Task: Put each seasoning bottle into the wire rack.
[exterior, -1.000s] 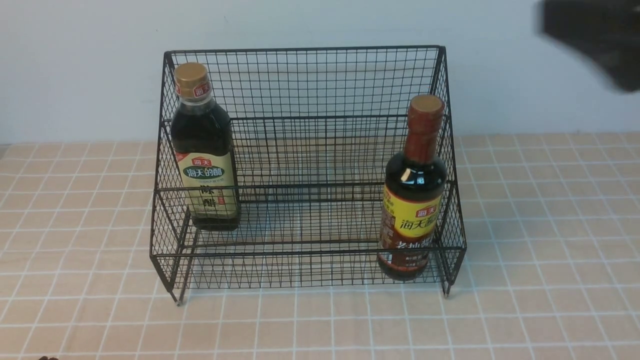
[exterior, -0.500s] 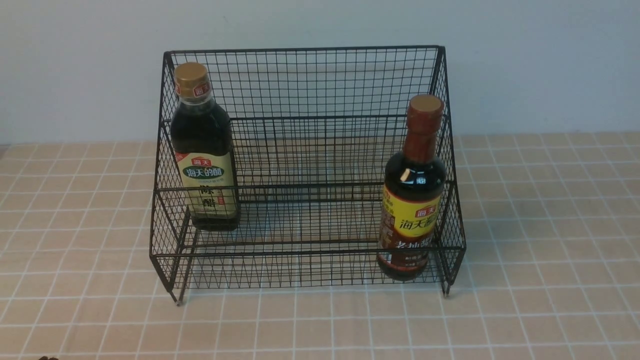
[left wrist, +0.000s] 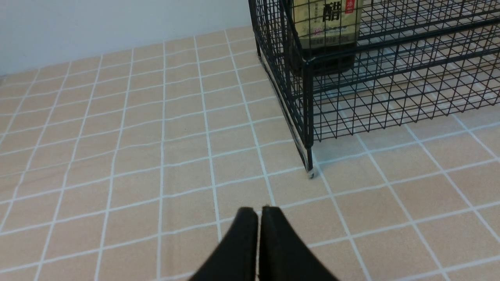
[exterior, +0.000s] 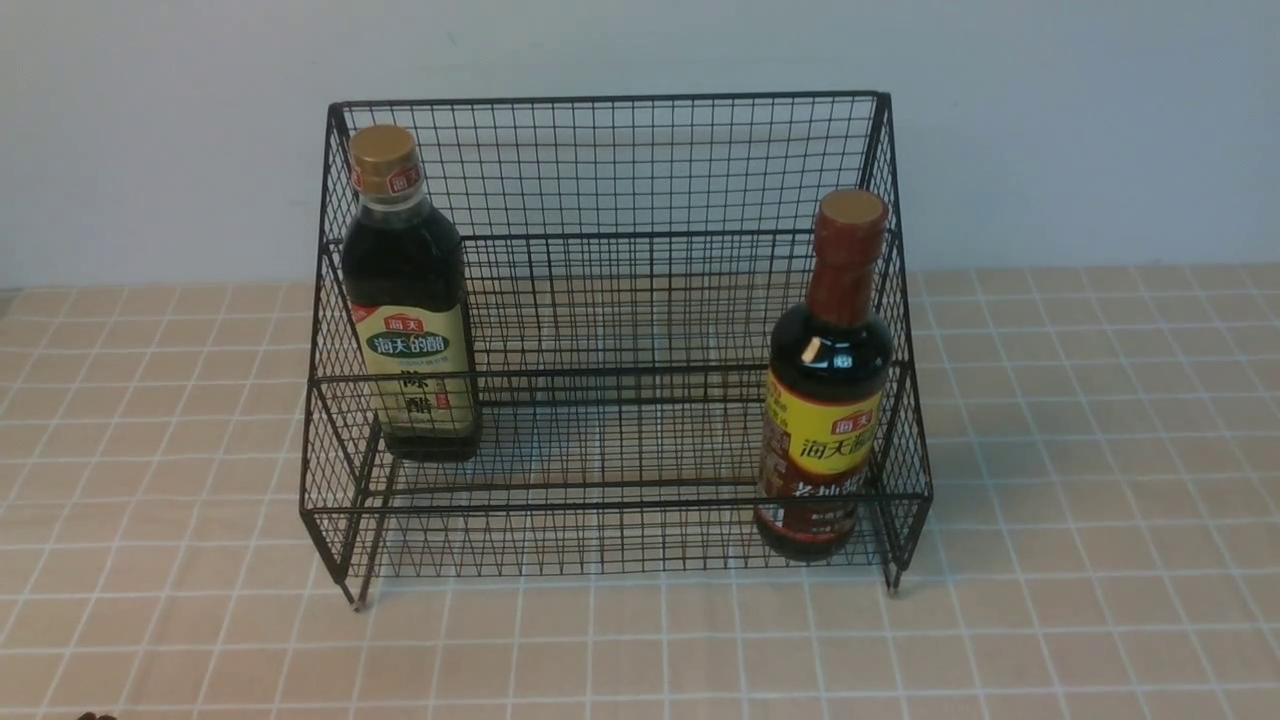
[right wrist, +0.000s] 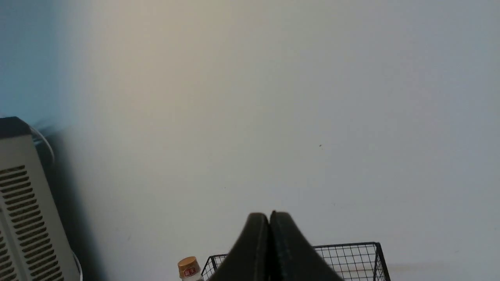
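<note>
The black wire rack (exterior: pixel 620 170) stands on the tiled table by the wall. The squarish gold-capped bottle (exterior: pixel 405 300) stands upright at the rack's left end. The round bottle with the reddish-brown neck (exterior: pixel 828 390) stands upright at the right end of the front tier. Neither gripper shows in the front view. In the left wrist view my left gripper (left wrist: pixel 259 210) is shut and empty, low over the tiles, short of the rack's front-left foot (left wrist: pixel 310 171). In the right wrist view my right gripper (right wrist: pixel 269 216) is shut and empty, raised high, with the rack's top rim (right wrist: pixel 347 249) and the gold cap (right wrist: pixel 188 267) below.
The beige tiled tablecloth (exterior: pixel 1100 450) spreads around the rack. A white wall (exterior: pixel 1050 130) stands right behind it. A pale vented box (right wrist: pixel 23 218) shows at the edge of the right wrist view.
A dark blurred arm at the top right of the front view one second ago has left the frame. The bottles and the rack have not moved.
</note>
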Robot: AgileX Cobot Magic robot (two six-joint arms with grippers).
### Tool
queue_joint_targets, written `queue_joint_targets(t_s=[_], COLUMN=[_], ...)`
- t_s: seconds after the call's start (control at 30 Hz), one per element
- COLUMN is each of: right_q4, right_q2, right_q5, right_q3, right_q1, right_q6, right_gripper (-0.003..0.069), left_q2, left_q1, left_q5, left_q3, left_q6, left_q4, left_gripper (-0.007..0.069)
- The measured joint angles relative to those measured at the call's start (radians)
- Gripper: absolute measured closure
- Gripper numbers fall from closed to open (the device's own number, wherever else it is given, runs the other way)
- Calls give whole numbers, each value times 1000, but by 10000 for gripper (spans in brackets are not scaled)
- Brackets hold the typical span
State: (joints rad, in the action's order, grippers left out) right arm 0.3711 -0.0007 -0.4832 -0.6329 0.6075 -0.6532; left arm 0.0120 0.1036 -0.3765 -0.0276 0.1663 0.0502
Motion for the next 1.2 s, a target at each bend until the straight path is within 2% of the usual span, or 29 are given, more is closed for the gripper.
queue_joint_targets(t_s=[0.13, 0.23, 0.27, 0.3, 0.4, 0.47, 0.67, 0.73, 0.77, 0.8, 0.93, 1.0, 1.07, 1.2], right_q4=[0, -137, -137, -226, -371, -450, -496, -493, -482, -480, -424, -419, -417, -422], right_q2=[0, 0, 0, 0, 0, 0, -3, -5, -6, -6, -6, -6, -10, -11], right_q5=[52, 127, 130, 154, 175, 180, 184, 184, 180, 180, 162, 158, 145, 109], right_q3=[22, 72, 75, 95, 118, 132, 203, 241, 286, 292, 459, 511, 619, 653], right_q1=[0, 0, 0, 0, 0, 0, -21, -72, -128, -136, -330, -368, -448, -516], right_q6=[52, 278, 294, 421, 618, 700, 799, 808, 813, 814, 818, 818, 817, 774], right_gripper=[672, 672, 672, 672, 672, 672, 672, 672, 672, 672, 672, 672, 672, 672], left_q2=[0, 0, 0, 0, 0, 0, 0, 0, 0, 0, 0, 0, 0, 0], left_q1=[0, 0, 0, 0, 0, 0, 0, 0, 0, 0, 0, 0, 0, 0], left_q5=[0, 0, 0, 0, 0, 0, 0, 0, 0, 0, 0, 0, 0, 0], left_q3=[0, 0, 0, 0, 0, 0, 0, 0, 0, 0, 0, 0, 0, 0], left_q6=[0, 0, 0, 0, 0, 0, 0, 0, 0, 0, 0, 0, 0, 0], left_q4=[0, 1, 1, 1, 1, 1, 1, 1, 1, 1, 1, 1, 1, 3], left_gripper=[631, 631, 631, 631, 631, 631, 631, 631, 631, 631, 631, 631, 631, 631])
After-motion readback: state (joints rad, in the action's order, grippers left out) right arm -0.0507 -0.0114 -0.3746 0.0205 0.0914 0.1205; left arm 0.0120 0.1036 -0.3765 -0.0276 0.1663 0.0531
